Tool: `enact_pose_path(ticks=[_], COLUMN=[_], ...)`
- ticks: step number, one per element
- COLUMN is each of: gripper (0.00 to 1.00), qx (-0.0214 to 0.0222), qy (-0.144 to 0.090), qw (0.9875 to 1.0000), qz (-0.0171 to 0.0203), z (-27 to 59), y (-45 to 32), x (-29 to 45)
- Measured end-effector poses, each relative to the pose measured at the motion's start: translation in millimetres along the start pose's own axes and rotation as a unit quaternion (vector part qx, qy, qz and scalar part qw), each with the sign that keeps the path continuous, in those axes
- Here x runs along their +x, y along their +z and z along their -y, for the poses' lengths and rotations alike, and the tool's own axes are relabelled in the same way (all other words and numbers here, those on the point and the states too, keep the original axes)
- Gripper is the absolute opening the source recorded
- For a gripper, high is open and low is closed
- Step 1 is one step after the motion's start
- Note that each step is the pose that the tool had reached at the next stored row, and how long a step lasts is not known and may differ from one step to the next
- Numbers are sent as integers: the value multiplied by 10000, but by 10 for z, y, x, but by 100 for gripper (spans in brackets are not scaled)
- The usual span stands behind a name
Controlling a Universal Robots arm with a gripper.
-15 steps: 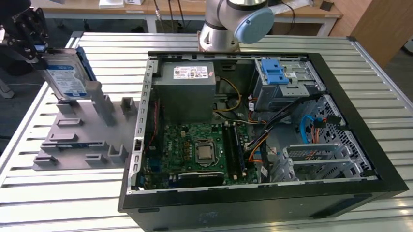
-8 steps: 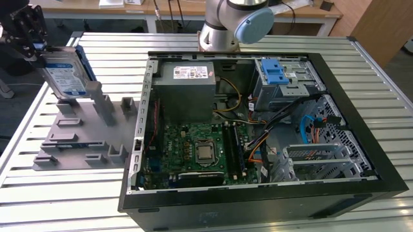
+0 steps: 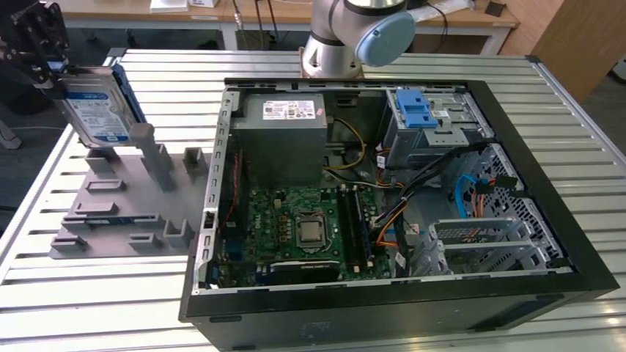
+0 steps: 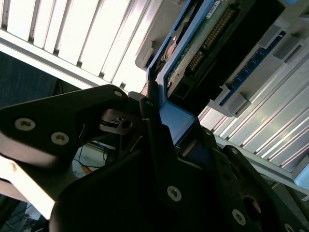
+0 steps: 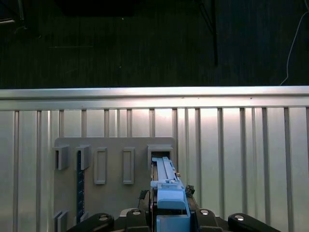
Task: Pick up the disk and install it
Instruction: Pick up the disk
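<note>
The disk (image 3: 98, 106) hangs on edge, clamped at its upper end between the jaws. Its lower edge is close over the upright posts of the grey holder plate (image 3: 117, 213) beneath the jaws; whether it clears them I cannot tell. In the first wrist view its blue carrier (image 5: 166, 191) lines up with the plate's end slot (image 5: 159, 155). Bare slatted tabletop (image 3: 98, 308) rings the plate. The open computer case (image 3: 391, 304) stands well aside of the jaws.

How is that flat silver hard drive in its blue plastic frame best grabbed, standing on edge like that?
By its upper end, from above. The silver hard drive stands upright over the grey slotted rack, so its top end is clear of the rack and its flat faces can be pinched. The gripper is clamped there.
</note>
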State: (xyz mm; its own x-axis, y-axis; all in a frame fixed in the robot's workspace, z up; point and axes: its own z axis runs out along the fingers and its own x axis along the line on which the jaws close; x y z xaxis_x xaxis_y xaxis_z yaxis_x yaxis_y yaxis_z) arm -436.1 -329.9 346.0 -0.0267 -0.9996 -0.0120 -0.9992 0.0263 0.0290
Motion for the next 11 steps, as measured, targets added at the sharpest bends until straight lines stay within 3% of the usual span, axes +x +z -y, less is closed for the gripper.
enact_pose_path(ticks=[5, 11], gripper=[36, 36], qx=[0, 0], qy=[0, 0], qw=[10000, 10000], qz=[0, 2], z=[-3, -6], y=[-7, -85], x=[0, -1])
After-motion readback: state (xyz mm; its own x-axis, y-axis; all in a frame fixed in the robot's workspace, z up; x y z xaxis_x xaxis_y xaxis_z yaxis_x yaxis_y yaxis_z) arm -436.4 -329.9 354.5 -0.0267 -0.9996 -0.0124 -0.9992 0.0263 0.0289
